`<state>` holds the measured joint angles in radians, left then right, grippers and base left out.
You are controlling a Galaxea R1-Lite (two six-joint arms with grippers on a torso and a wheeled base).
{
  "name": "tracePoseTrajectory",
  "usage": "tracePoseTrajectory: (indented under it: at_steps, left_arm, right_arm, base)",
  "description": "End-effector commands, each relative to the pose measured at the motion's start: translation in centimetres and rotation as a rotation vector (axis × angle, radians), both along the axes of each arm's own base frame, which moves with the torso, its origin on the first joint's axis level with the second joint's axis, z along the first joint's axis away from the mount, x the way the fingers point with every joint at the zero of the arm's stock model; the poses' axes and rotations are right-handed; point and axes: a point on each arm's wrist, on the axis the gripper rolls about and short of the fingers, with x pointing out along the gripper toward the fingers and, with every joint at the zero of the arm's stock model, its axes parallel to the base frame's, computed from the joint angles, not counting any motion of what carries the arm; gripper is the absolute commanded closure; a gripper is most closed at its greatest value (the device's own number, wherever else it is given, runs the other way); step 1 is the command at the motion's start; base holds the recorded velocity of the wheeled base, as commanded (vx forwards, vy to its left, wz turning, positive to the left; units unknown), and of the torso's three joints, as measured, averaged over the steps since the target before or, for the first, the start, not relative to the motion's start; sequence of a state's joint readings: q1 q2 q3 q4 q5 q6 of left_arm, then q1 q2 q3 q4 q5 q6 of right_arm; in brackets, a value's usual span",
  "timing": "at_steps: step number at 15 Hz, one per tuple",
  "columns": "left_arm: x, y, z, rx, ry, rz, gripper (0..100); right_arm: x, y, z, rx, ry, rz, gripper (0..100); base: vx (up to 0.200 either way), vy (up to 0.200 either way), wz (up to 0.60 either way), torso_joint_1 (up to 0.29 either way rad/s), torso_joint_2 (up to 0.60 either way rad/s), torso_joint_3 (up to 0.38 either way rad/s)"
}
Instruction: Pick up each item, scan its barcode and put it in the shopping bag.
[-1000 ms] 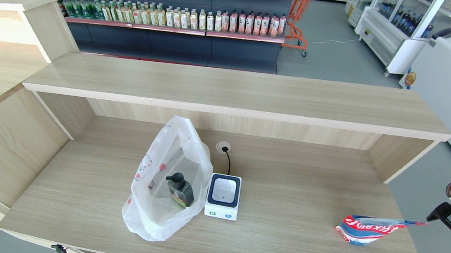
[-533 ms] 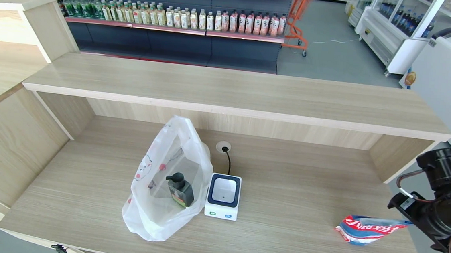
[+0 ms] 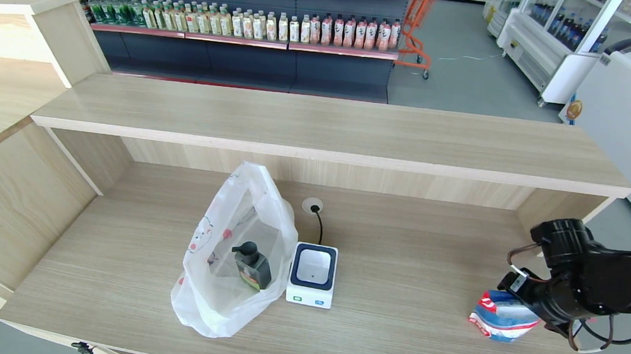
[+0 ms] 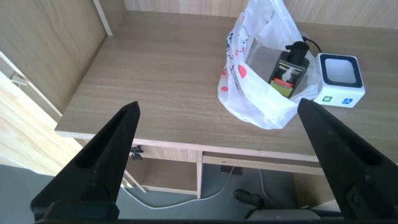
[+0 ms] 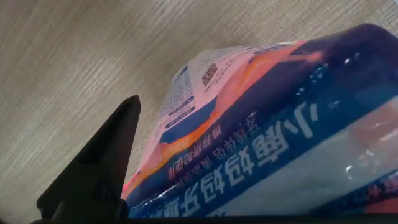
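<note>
A red, white and blue packet of dental floss picks lies near the counter's right end. My right arm is down over the packet, its wrist (image 3: 566,287) covering the packet's right half. In the right wrist view the packet (image 5: 267,137) sits between the spread jaws of my right gripper (image 5: 214,112), with one dark finger (image 5: 99,168) beside it, apart from it. The white shopping bag (image 3: 229,266) stands open mid-counter with a dark pump bottle (image 3: 252,265) inside. The white scanner (image 3: 312,274) sits to the bag's right. My left gripper (image 4: 217,106) hangs open off the counter's front-left, holding nothing.
A raised wooden ledge (image 3: 330,127) runs along the back of the counter (image 3: 400,251), with side walls at both ends. The scanner's cable goes to a grommet (image 3: 312,205) behind it. Store shelves of bottles and freezers stand beyond.
My right arm has swung in from the right edge and come down over the floss pick packet, whose raised flap is now covered. The bag, bottle and scanner have not moved.
</note>
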<state>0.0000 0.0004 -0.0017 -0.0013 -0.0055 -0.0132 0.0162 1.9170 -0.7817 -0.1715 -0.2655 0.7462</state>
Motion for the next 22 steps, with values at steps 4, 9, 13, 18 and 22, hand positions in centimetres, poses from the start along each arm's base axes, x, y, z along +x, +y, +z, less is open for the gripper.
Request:
tracePoseTrajectory:
  at_steps: [4,9,13,18,22]
  left_arm:
    - [0.0,0.0,0.0,-0.001,-0.001,0.001,0]
    - [0.0,0.0,0.0,-0.001,-0.001,-0.001,0]
    - [0.0,0.0,0.0,-0.001,-0.001,-0.001,0]
    - [0.0,0.0,0.0,-0.001,-0.001,-0.001,0]
    - [0.0,0.0,0.0,-0.001,-0.001,-0.001,0]
  right_arm:
    - [0.9,0.2,-3.4,-0.045,0.106,0.064,100]
    - [2.1,0.3,-1.5,-0.155,-0.037,0.24,100]
    - [0.0,0.6,6.4,0.067,-0.403,0.732,100]
    - [-3.9,1.2,12.0,0.355,-0.708,1.326,100]
    - [-7.3,5.4,14.0,0.509,-0.704,1.543,100]
  base:
    - [0.0,0.0,0.0,0.0,0.0,0.0]
    - [0.0,0.0,0.0,0.0,0.0,0.0]
    - [0.0,0.0,0.0,0.0,0.0,0.0]
    - [0.0,0.0,0.0,0.0,0.0,0.0]
    - [0.0,0.0,0.0,0.0,0.0,0.0]
